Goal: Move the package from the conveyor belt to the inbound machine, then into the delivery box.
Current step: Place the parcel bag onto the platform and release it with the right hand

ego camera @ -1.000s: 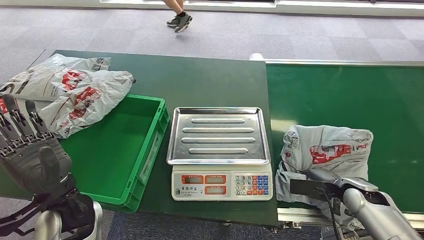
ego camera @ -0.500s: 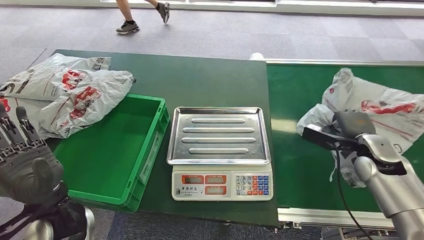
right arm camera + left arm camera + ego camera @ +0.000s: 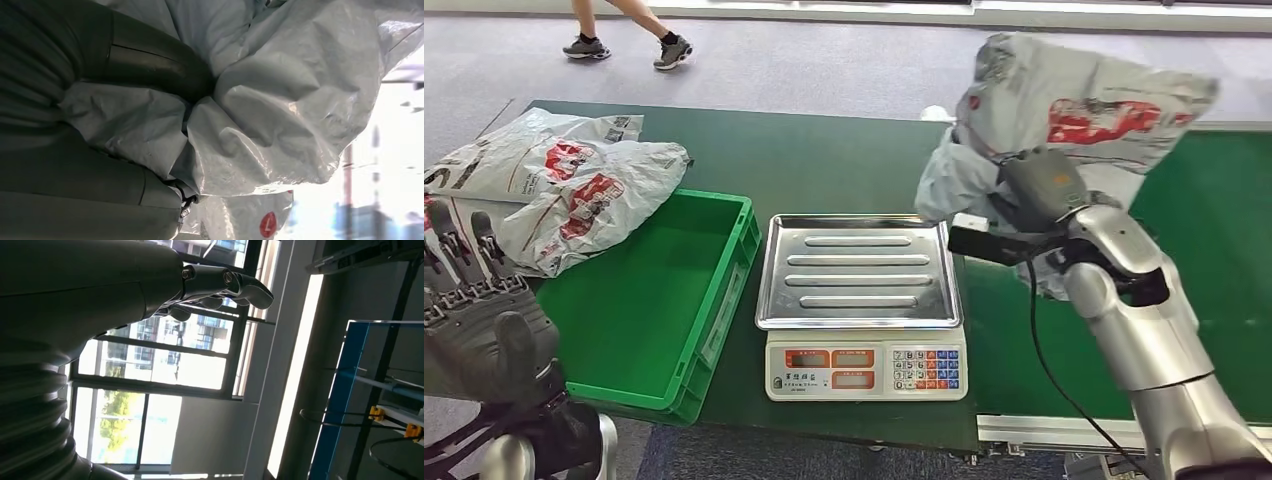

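Observation:
My right hand [image 3: 1042,190] grips a crumpled white plastic package [image 3: 1084,110] with red print and holds it high in the air, above the seam between the conveyor belt [image 3: 1214,220] and the scale's steel tray [image 3: 859,270]. In the right wrist view the package [image 3: 280,100] bulges out around my thumb [image 3: 150,65]. The scale [image 3: 864,370] stands bare at the table's front. The green delivery box [image 3: 654,300] sits left of it with nothing inside. My left hand [image 3: 479,320] is raised at the lower left, fingers spread, holding nothing; in the left wrist view the hand [image 3: 215,285] points at windows.
Two more white packages [image 3: 554,185] lie on the dark green table [image 3: 824,150] behind the box's left corner. A person's legs [image 3: 624,30] walk across the grey floor beyond the table.
My right hand has lifted the package off the belt and swung it up and leftward toward the scale. The person has walked left. My left hand has barely moved.

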You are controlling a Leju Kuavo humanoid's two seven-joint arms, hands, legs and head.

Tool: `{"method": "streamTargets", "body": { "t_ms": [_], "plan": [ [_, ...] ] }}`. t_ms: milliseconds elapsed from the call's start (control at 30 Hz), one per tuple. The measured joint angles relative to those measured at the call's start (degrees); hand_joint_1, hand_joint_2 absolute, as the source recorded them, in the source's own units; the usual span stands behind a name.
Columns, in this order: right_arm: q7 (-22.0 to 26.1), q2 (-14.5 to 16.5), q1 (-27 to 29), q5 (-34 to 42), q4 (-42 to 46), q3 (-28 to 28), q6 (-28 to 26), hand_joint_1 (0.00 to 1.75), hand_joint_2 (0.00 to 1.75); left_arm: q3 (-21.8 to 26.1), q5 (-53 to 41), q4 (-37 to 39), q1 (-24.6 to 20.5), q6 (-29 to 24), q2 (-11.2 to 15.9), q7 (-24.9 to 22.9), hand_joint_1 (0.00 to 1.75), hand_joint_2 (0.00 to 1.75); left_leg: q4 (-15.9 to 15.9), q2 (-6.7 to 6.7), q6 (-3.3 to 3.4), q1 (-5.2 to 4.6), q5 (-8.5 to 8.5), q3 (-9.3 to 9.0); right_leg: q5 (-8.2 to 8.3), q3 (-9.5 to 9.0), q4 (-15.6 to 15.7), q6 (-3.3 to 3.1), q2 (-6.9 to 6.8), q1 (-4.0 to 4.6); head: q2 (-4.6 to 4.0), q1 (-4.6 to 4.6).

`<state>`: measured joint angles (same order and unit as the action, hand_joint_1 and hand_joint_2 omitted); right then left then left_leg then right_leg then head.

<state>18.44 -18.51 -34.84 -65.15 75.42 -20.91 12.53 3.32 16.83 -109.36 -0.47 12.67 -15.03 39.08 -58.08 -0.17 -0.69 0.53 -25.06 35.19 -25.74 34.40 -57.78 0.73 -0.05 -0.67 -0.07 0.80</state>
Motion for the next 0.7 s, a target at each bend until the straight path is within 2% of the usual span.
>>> {"method": "streamTargets", "body": {
  "t_ms": [67,200,300,400,533,600,700],
  "plan": [
    [4.0,4.9,-1.4,3.9,-5.0,-6.9,0.1,1.75,1.75,-1.1,-0.1,1.5,-1.4,-0.5,0.0,-0.4,0.00,1.75,0.0,0.08,-0.11,0.04,0.07,-0.05,0.06,0.02,0.0,-0.09,0.08,0.10,0.00,0.00],
    [4.5,14.7,-2.5,8.6,-13.5,-18.3,-2.1,1.75,1.75,-3.5,-0.4,3.9,-3.5,-2.8,0.2,-0.5,0.00,1.75,0.0,0.02,-0.26,0.17,0.16,-0.07,0.05,0.06,0.0,-0.26,0.00,0.29,0.00,0.02],
    [4.0,18.4,-3.5,11.3,-16.9,-23.8,-2.3,1.75,1.75,-4.6,-0.2,5.0,-4.2,-3.9,0.3,-0.2,0.00,1.75,0.0,-0.09,-0.28,0.24,0.15,-0.01,0.00,0.04,0.0,-0.33,-0.12,0.29,0.00,0.01],
    [4.1,20.9,-4.2,12.7,-19.0,-26.6,-2.2,1.75,1.75,-4.9,0.0,5.6,-4.5,-4.8,0.3,0.2,0.00,1.75,0.0,-0.01,-0.33,0.28,0.11,-0.01,0.01,0.08,0.0,-0.36,0.00,0.25,0.00,0.00],
    [4.0,24.4,-4.6,13.2,-21.3,-29.3,-2.4,0.73,1.75,-4.9,0.0,6.1,-4.5,-5.6,0.4,0.6,0.00,1.75,0.0,0.05,-0.35,0.26,0.10,-0.01,0.04,0.13,0.0,-0.39,0.06,0.24,0.00,0.01],
    [3.6,25.5,-5.0,13.6,-22.4,-30.0,-2.6,0.73,1.75,-4.9,0.0,6.1,-4.5,-6.0,0.4,0.8,0.00,1.75,0.0,0.02,-0.35,0.26,0.10,0.00,0.04,0.12,0.0,-0.39,0.01,0.25,0.00,0.01],
    [3.4,26.5,-5.5,13.9,-23.4,-30.7,-2.7,0.18,1.75,-4.9,0.0,6.1,-4.5,-6.2,0.5,0.9,0.00,1.75,0.0,0.03,-0.36,0.26,0.10,-0.01,0.04,0.12,0.0,-0.40,0.05,0.26,0.00,0.01]
  ]
}}
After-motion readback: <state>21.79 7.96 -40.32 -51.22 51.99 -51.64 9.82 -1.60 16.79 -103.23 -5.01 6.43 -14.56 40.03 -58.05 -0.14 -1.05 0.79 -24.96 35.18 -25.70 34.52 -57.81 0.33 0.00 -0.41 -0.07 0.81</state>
